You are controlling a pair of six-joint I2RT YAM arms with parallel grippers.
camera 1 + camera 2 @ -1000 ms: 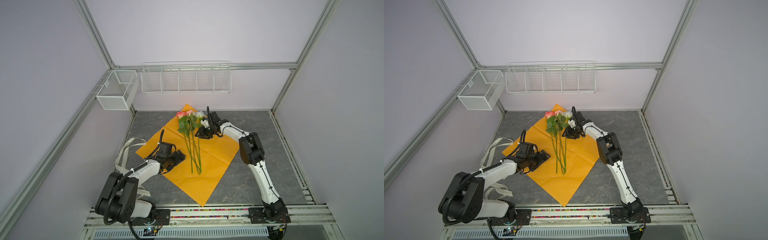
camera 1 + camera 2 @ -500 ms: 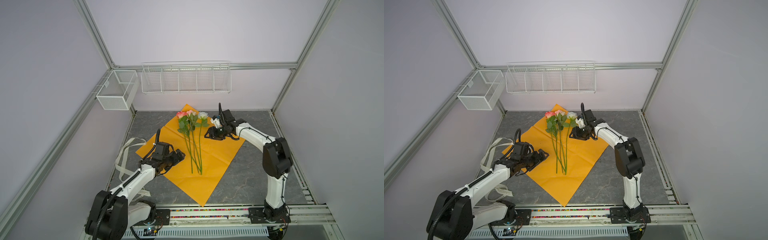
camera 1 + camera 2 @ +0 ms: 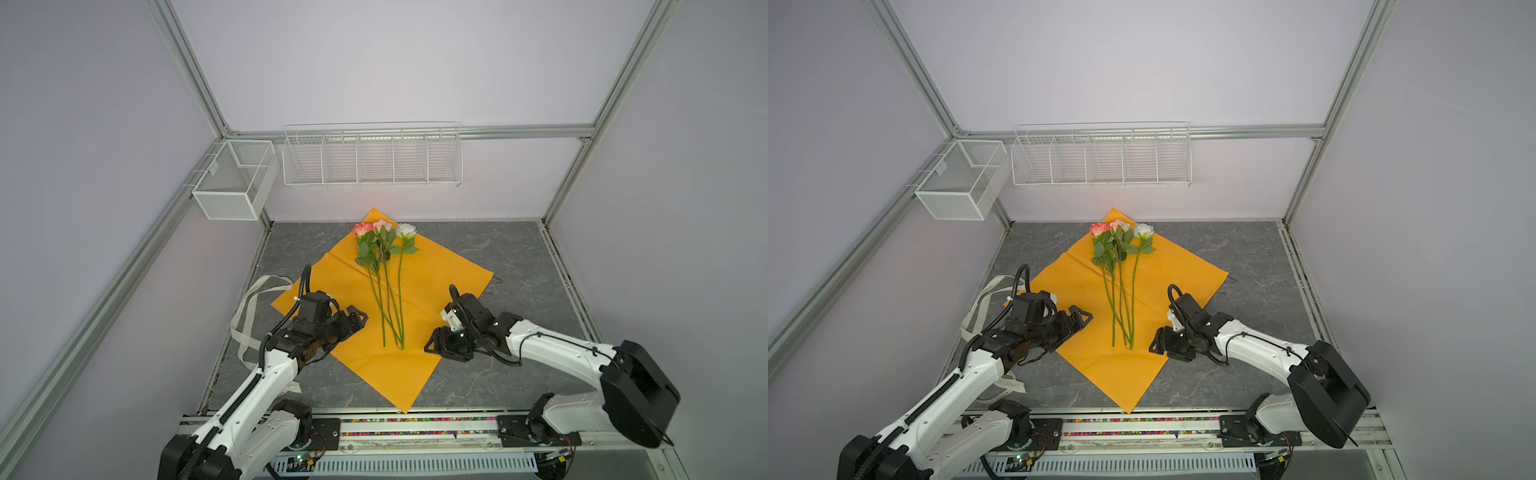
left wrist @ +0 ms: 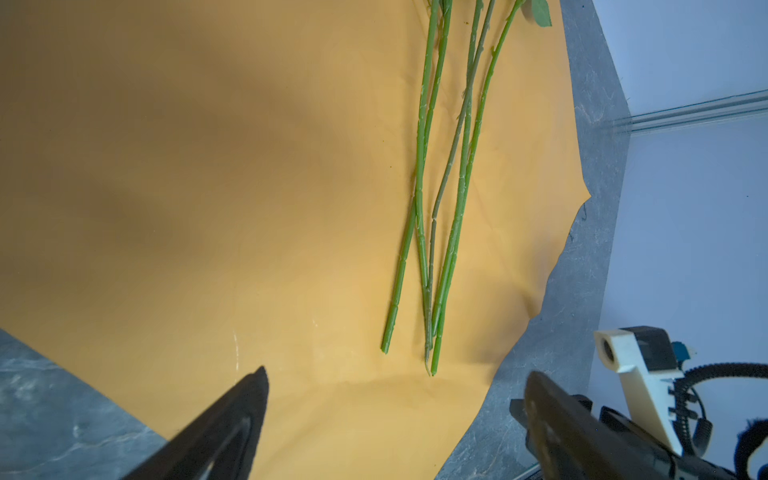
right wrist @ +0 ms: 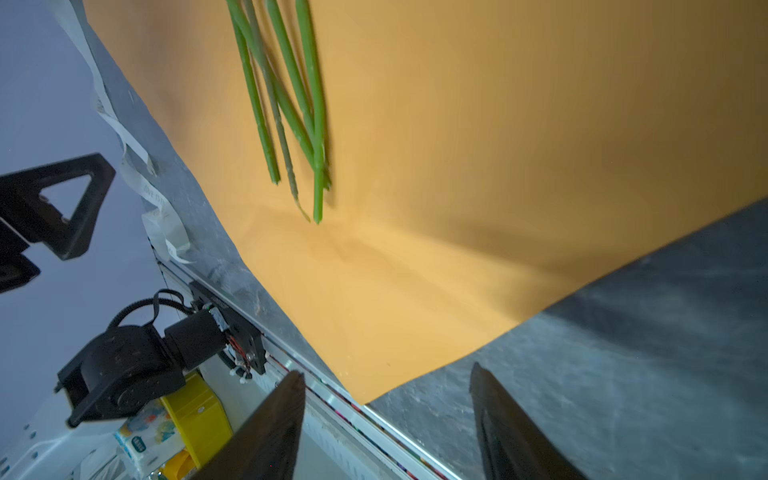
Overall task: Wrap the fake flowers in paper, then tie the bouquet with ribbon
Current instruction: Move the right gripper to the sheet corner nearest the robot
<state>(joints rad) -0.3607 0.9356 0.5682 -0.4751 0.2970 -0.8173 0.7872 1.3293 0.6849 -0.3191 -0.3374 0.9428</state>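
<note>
Loose roses on flat orange paper; both grippers open, flanking the stem ends.

Orange paper [image 3: 436, 282] lies flat as a diamond on the grey tabletop [image 3: 519, 257], centre of both top views. The fake flowers [image 3: 382, 249] lie on it, heads toward the frame's top, stems converging downward near the sheet's middle. Left gripper [image 3: 356, 319] is over the paper's left part, left of the stem ends, jaws apart, empty. Right gripper [image 3: 432, 343] is at the paper's lower right edge, just right of the stem ends, jaws apart, empty. Cream ribbon [image 3: 270, 280] lies off the paper's left corner.
</note>
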